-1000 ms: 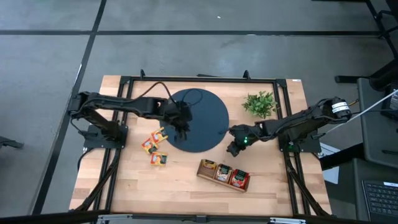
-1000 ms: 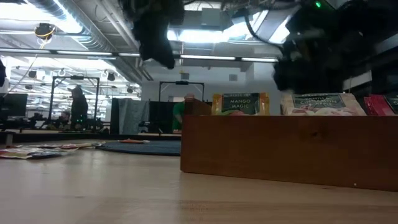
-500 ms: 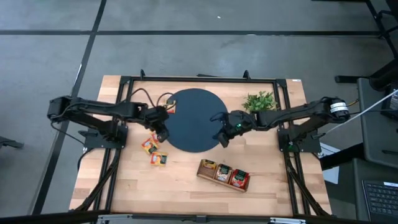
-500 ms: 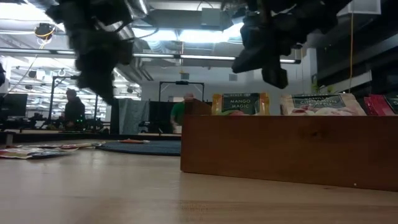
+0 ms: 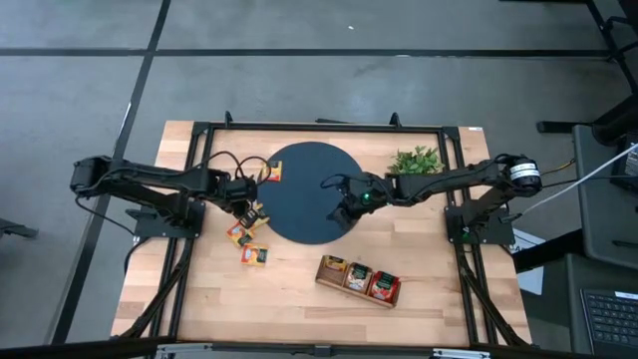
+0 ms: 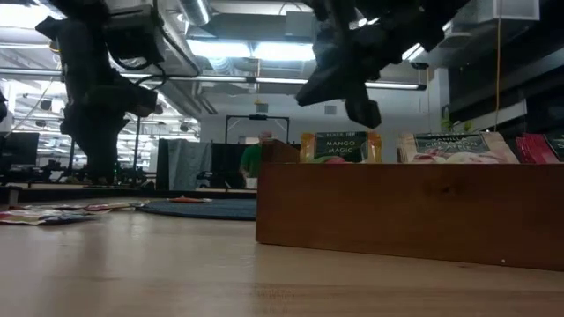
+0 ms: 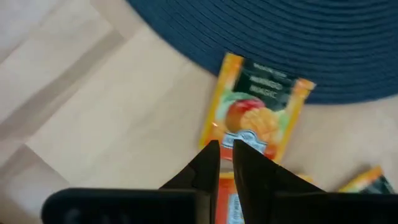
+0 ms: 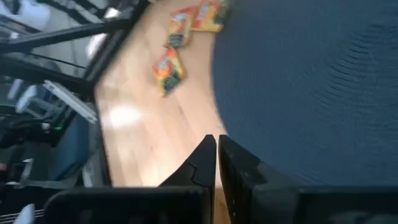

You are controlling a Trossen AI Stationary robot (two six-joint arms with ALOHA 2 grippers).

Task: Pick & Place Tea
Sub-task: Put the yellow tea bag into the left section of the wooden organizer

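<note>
Tea packets (image 5: 246,237) lie loose on the wooden table (image 5: 299,294) just off the left edge of the round dark blue mat (image 5: 304,189), and one more packet (image 5: 271,173) rests at the mat's upper left rim. The high view alone gives this layout, with the left gripper (image 5: 249,211) over the loose packets and the right gripper (image 5: 342,211) above the mat's right part. Only the left wrist view shows a mango packet (image 7: 254,112) close up, lying partly on the mat's edge beyond fingers nearly closed with a thin gap, holding nothing that can be seen. The right wrist view shows its fingers pressed together, empty, over the mat. The low view alone shows packets standing upright in the brown wooden tray (image 6: 410,211), labels readable. A small green plant (image 5: 417,162) stands near the table's far right corner. Beyond the table, an open room with ceiling lights and a distant person (image 6: 254,158).
</note>
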